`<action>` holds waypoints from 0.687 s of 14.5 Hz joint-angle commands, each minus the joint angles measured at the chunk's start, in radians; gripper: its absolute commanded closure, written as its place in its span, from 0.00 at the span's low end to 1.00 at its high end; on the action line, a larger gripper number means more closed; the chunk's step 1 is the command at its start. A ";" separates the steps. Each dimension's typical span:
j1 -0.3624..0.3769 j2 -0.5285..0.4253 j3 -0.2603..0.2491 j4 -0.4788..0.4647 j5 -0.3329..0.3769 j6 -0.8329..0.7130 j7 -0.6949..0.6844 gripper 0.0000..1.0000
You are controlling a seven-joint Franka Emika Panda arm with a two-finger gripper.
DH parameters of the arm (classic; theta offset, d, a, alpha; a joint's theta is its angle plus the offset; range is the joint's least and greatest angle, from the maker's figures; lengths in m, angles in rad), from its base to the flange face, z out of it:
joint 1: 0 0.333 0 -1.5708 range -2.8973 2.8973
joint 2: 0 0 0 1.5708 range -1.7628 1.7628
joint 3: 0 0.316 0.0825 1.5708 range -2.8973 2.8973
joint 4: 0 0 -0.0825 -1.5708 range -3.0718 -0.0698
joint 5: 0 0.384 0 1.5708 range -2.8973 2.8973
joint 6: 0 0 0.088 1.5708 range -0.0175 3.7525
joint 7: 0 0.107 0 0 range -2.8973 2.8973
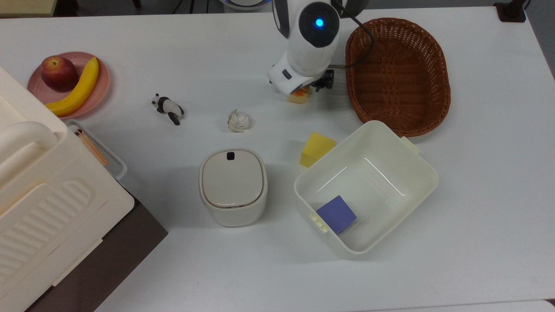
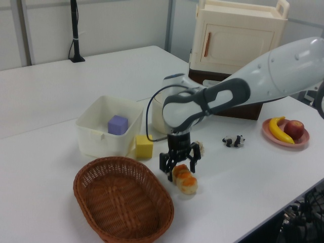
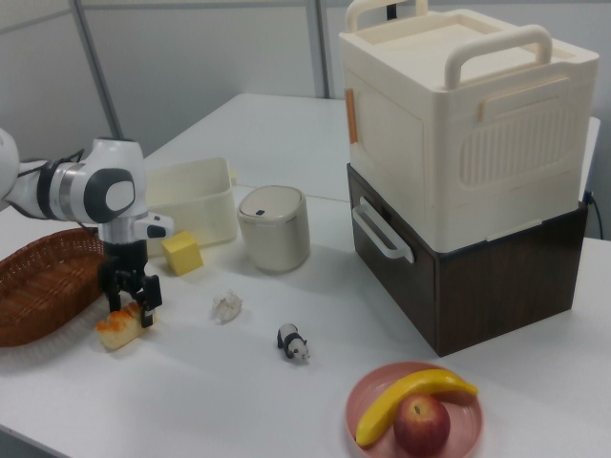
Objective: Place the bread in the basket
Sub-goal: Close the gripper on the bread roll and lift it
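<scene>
The bread [image 2: 185, 181] lies on the white table beside the basket [image 2: 121, 202], with its orange-brown top up. My gripper [image 2: 178, 166] is down over the loaf's end and open, one black finger on each side of it. In the right view the gripper [image 3: 131, 304] stands on the bread [image 3: 115, 329], just right of the basket [image 3: 43, 277]. In the top view the arm's wrist covers most of the bread [image 1: 298, 96], and the empty wicker basket [image 1: 396, 73] lies close to the top view's right of it.
A yellow block [image 1: 316, 148] leans against a cream tub [image 1: 416, 173] holding a purple block [image 1: 336, 213]. A paper ball [image 1: 238, 120], a toy panda [image 1: 168, 108] and a lidded canister [image 1: 233, 184] stand nearby. A pink plate [image 1: 103, 82] with fruit and a large crate [image 1: 43, 208] sit at the top view's left.
</scene>
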 commanded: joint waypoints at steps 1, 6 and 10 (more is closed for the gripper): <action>0.017 -0.002 -0.013 -0.011 0.006 0.023 0.020 0.60; -0.022 -0.020 -0.025 0.015 0.006 -0.017 0.011 1.00; -0.036 -0.066 -0.025 0.098 0.006 -0.083 0.011 1.00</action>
